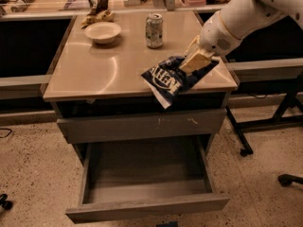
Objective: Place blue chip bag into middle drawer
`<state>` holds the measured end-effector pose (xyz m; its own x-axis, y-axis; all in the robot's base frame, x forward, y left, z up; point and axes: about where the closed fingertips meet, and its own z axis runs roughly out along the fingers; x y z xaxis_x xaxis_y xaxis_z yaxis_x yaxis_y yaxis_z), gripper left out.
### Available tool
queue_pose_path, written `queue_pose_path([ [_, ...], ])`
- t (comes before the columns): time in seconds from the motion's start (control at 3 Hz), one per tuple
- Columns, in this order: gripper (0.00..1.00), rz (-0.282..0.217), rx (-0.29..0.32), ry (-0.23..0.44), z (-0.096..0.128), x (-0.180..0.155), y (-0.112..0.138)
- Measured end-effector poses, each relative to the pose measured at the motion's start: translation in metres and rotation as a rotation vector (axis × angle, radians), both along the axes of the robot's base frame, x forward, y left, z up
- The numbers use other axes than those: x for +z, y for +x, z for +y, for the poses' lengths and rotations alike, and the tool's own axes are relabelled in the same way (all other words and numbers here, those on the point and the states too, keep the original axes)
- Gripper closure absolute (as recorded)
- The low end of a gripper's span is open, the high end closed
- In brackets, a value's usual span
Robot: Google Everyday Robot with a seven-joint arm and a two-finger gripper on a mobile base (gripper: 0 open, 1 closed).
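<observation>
The blue chip bag [171, 80] is a crinkled navy foil bag with white lettering. It hangs tilted over the front right edge of the tan cabinet top [94, 70], its lower corner overlapping the front edge. My gripper [194, 62] reaches in from the upper right and is shut on the bag's upper end. The middle drawer [147, 208] stands pulled out below, grey, wide and deep, with nothing in it. It lies below and slightly left of the bag.
A closed grey drawer front with pale scratch marks [142, 125] sits above the open drawer. A silver-green soda can [154, 30] and a white bowl [102, 32] stand at the back of the top. Chair wheels [289, 178] are on the floor at the right.
</observation>
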<state>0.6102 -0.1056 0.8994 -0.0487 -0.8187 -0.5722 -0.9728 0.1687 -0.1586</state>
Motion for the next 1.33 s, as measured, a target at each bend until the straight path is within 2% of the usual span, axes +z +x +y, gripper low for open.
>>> queue_pose_path([
  [0.33, 1.00, 0.049, -0.015, 0.006, -0.009, 0.013, -0.050],
  [0.67, 1.00, 0.049, -0.015, 0.006, -0.009, 0.013, -0.050],
  [1.0, 1.00, 0.056, -0.008, 0.002, -0.010, -0.011, -0.053],
  [1.33, 1.00, 0.104, -0.026, -0.002, -0.012, -0.051, -0.067],
])
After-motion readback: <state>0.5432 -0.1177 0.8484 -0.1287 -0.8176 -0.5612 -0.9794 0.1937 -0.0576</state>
